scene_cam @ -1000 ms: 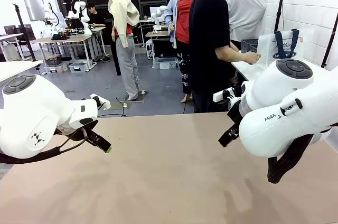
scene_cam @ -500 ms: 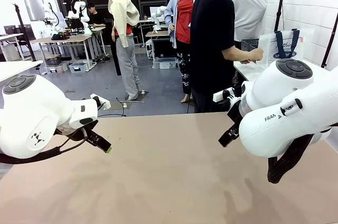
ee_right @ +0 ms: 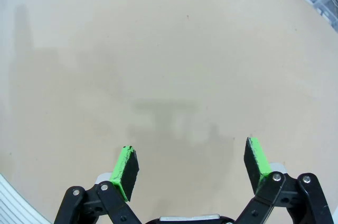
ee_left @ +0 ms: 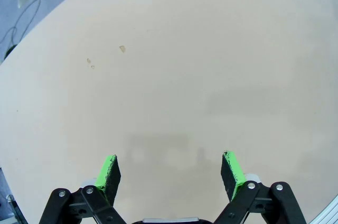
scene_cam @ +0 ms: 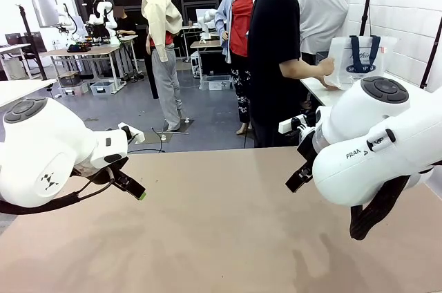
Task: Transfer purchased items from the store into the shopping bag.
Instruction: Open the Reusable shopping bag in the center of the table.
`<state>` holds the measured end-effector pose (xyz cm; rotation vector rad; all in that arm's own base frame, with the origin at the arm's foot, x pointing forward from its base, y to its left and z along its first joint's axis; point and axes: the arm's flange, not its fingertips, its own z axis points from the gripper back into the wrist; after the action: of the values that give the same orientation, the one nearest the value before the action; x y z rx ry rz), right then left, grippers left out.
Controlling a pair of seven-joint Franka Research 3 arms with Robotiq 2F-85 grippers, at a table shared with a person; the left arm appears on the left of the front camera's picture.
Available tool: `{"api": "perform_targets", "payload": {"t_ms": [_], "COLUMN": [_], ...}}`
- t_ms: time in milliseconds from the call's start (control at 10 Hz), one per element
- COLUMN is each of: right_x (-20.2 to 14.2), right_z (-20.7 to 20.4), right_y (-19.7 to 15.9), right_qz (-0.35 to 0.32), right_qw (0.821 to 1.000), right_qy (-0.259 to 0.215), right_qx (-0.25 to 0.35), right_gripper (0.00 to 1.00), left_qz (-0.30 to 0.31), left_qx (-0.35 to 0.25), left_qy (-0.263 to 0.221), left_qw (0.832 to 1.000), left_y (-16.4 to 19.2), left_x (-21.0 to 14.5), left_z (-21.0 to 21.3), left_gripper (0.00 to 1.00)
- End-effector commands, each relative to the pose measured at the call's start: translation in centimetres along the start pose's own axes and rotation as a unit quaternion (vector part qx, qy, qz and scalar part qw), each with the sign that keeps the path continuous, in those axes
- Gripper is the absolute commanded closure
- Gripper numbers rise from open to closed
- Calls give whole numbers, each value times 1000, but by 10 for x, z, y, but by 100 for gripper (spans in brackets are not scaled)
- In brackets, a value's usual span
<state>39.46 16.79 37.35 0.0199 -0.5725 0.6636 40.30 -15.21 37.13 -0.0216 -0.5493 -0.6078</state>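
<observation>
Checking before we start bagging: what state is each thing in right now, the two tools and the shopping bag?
Left tool: open, empty, over the table.
Right tool: open, empty, over the same table.
Shopping bag: upright, a person's hand at its edge, far from both tools.

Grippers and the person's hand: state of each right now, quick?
Left gripper: open, empty.
Right gripper: open, empty.
Person's hand: at the bag's edge, seemingly holding it.
</observation>
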Motion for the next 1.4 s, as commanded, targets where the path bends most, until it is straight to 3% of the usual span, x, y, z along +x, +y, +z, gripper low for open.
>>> {"api": "perform_targets", "payload": {"t_ms": [0,1300], "right_x": [0,0], "right_z": [0,0], "right_y": [0,0], "right_qz": [0,0], "right_qw": [1000,1000], "right_qy": [0,0], "right_qx": [0,0], "right_gripper": [0,0], "left_qz": [1,1], "left_qx": [0,0], "left_qy": [0,0], "left_qw": [1000,1000], "left_y": [1,1], "left_x": [0,0], "left_z": [0,0], "left_gripper": [0,0]}}
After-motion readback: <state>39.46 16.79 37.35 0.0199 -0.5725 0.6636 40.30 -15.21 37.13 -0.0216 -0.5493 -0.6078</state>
